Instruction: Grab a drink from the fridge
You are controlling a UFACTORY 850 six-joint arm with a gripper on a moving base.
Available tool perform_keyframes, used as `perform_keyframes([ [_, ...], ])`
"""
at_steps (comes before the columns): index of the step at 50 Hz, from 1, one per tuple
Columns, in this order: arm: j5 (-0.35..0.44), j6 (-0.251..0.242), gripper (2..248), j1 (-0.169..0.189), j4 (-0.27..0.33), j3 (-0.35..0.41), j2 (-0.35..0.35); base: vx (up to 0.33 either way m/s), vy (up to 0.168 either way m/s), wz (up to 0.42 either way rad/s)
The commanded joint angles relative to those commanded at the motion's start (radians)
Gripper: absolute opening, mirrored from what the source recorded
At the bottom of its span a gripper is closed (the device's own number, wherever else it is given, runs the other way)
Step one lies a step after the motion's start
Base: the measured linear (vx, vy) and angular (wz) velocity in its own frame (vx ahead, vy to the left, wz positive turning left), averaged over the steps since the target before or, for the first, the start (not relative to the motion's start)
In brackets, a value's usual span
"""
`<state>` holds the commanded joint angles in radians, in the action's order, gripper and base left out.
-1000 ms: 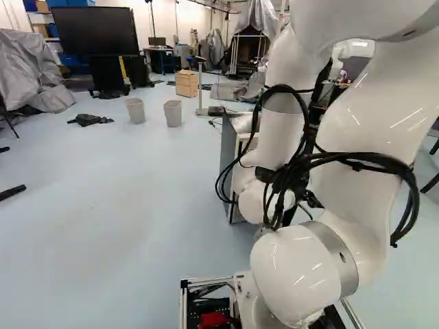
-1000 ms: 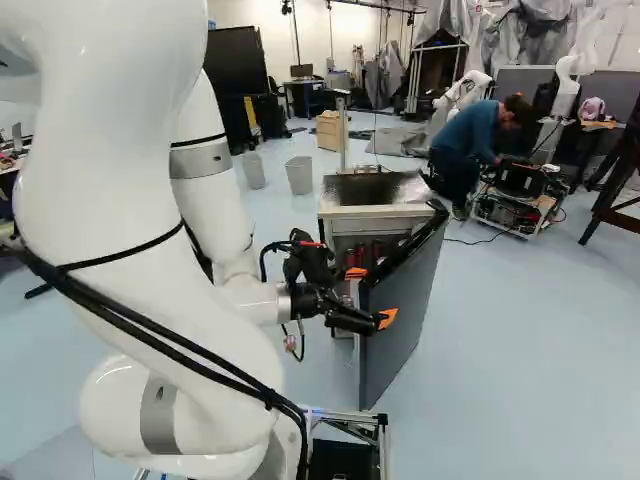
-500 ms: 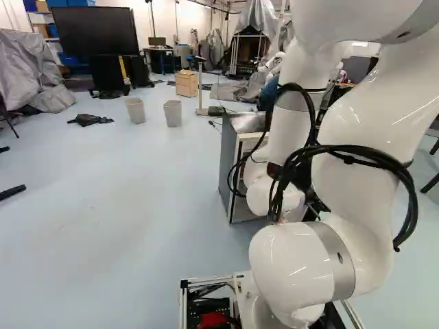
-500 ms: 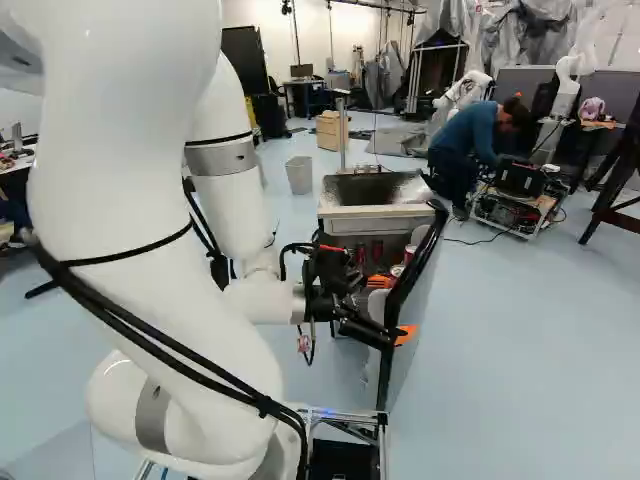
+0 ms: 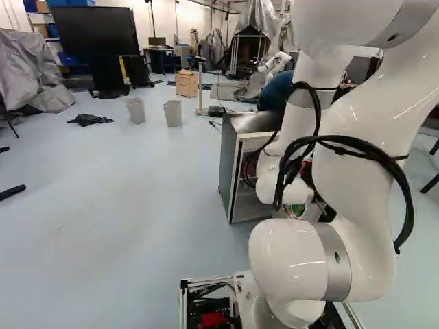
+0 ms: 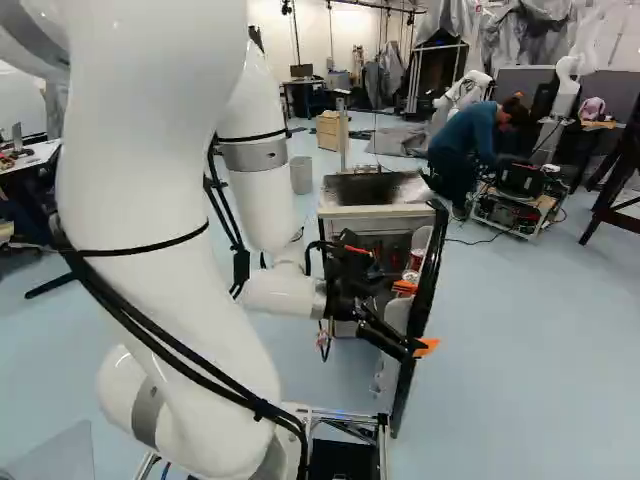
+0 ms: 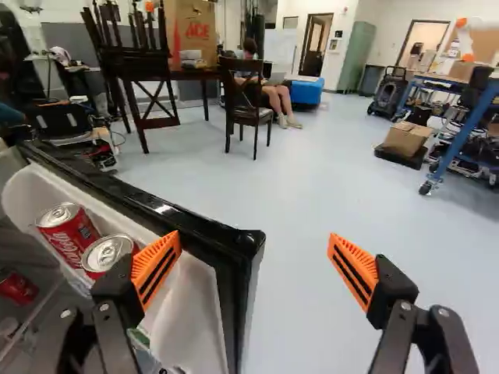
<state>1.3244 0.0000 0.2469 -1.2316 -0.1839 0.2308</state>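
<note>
While red, silver-topped cans [image 7: 69, 234] sit in the fridge door [image 7: 183, 226], the hand [image 6: 416, 317] gapes.

The arm [image 6: 140, 180] is smooth, glossy white, with brushed-metal bands [image 6: 255, 154]; the gripper [image 6: 415, 317] looks matt black, its orange pads [image 7: 157, 265] ribbed and dull; the fridge top [image 6: 375, 187] has a shiny, metallic look; the door rim [image 7: 125, 195] is glossy black plastic, the door shelf [image 7: 199, 312] smooth white plastic; the soda cans [image 7: 66, 234] show bright metal lids and glossy red sides; the floor [image 7: 327, 179] is smooth with a soft sheen; the chair [image 7: 244, 109] is dark wood, the box [image 7: 195, 39] matt cardboard, the drape [image 5: 24, 68] wrinkled cloth.
</note>
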Motion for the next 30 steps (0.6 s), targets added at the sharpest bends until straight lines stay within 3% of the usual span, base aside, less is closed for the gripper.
perform_keyframes([
  [30, 0.000, 0.000, 247, 0.192, 0.000, -0.133, 0.088, 0.000, 0.000, 0.000],
])
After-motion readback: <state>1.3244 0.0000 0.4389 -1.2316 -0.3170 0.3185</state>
